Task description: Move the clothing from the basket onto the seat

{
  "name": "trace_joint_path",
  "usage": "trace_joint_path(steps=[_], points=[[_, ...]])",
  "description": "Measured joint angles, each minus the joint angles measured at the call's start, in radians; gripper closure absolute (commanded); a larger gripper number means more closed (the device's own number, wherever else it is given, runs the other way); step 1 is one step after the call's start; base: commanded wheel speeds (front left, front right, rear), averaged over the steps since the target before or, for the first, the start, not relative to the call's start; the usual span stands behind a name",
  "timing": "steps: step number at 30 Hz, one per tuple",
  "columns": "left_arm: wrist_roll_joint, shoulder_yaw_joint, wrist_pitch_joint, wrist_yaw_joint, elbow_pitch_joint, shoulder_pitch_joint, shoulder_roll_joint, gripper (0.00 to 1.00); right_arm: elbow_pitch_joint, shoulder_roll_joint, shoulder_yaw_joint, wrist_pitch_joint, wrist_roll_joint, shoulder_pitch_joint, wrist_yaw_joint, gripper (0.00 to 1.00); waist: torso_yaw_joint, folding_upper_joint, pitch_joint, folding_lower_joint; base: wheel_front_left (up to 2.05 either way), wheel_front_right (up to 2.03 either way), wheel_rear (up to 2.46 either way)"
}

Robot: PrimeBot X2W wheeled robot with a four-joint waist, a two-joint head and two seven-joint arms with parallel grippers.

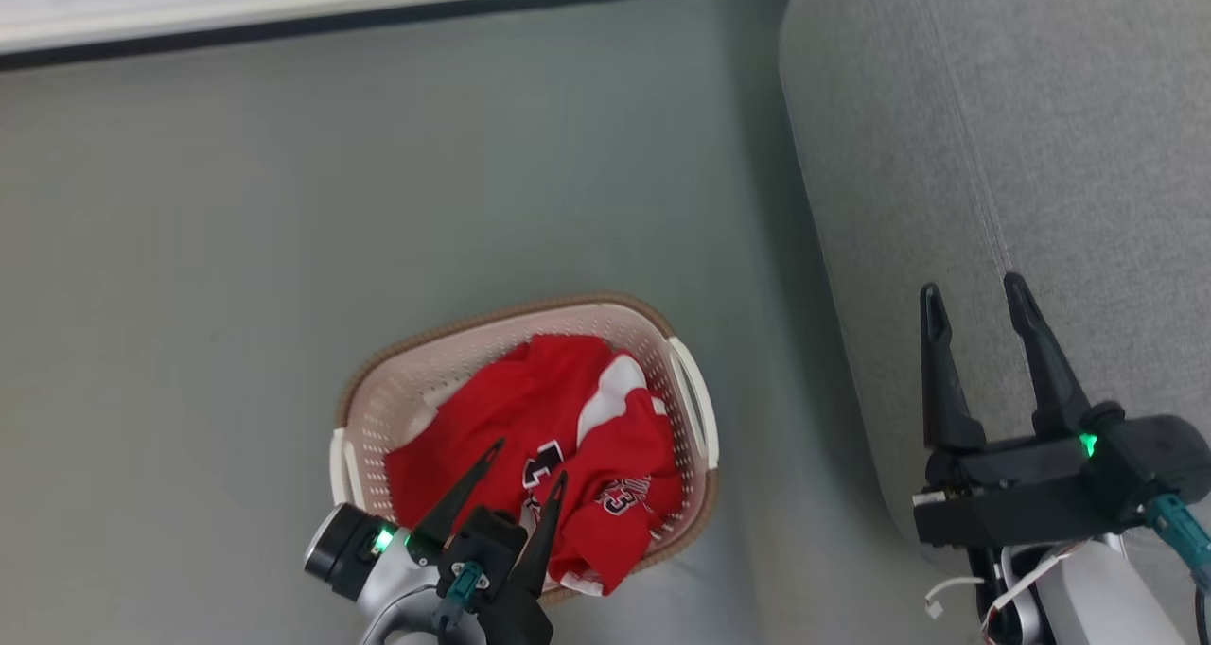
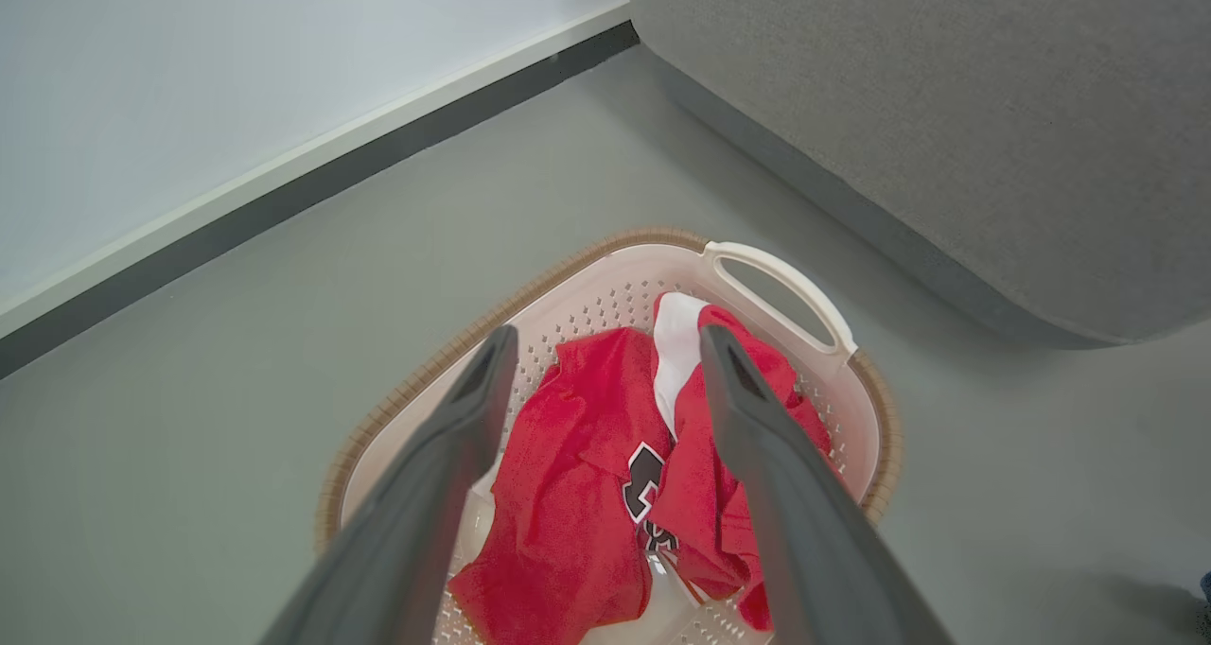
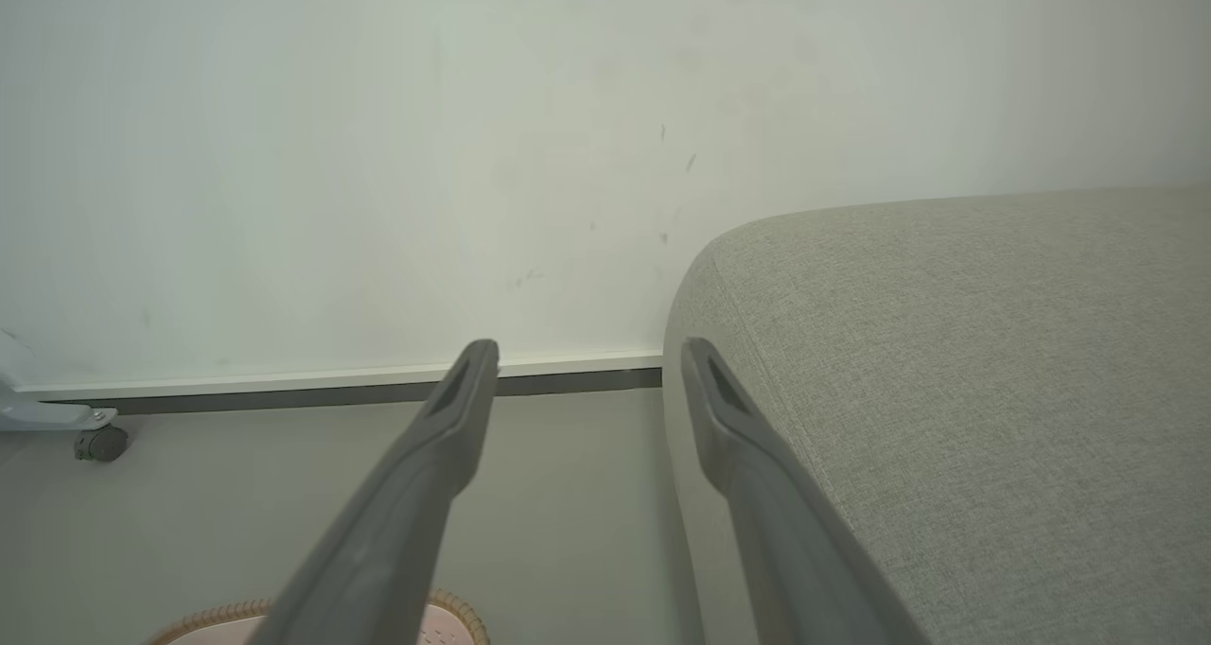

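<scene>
Floor, head view: grey floor (image 1: 378,200) ran up to a white wall (image 1: 284,2) with a dark strip at its foot.
Basket, head view: you had the basket (image 1: 492,316) standing on the floor, just left of the seat (image 1: 993,153) and apart from it.
Clothing, head view: the clothing (image 1: 539,409) lay crumpled inside the basket, red with white trim and dark numbers, one fold draped over the near rim.
Left gripper, head view: your left gripper (image 1: 530,461) hung over the basket's near side with its jaws spread wide, pointing at the fabric and holding nothing.
Right gripper, head view: your right gripper (image 1: 973,286) sat over the seat's rounded edge, jaws wide apart and empty.
Left wrist view: your two jaws framed the red heap, with a white handle at the upper right and the seat beyond it. You could not tell whether the tips touched cloth.
Right wrist view: your open jaws pointed along the seat's end toward the wall. A sliver of basket rim showed at the bottom, and a small caster (image 3: 99,444) stood at the far left.
</scene>
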Motion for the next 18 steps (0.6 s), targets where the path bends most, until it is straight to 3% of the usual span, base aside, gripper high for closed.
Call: trace_joint_path(steps=[7,18], points=[[0.015,-0.057,0.021,-0.020,0.068,-0.060,0.000,0.00,-0.020,0.011,0.000,0.000,-0.005,-0.070,0.015,0.00,-0.046,0.0000,0.092,0.0000,0.00,0.00,0.00],[0.008,-0.063,0.042,-0.003,0.140,-0.175,0.000,0.00,-0.047,0.018,-0.007,0.000,-0.008,-0.144,0.033,0.00,-0.106,0.0000,0.240,0.0000,0.00,0.00,0.00]])
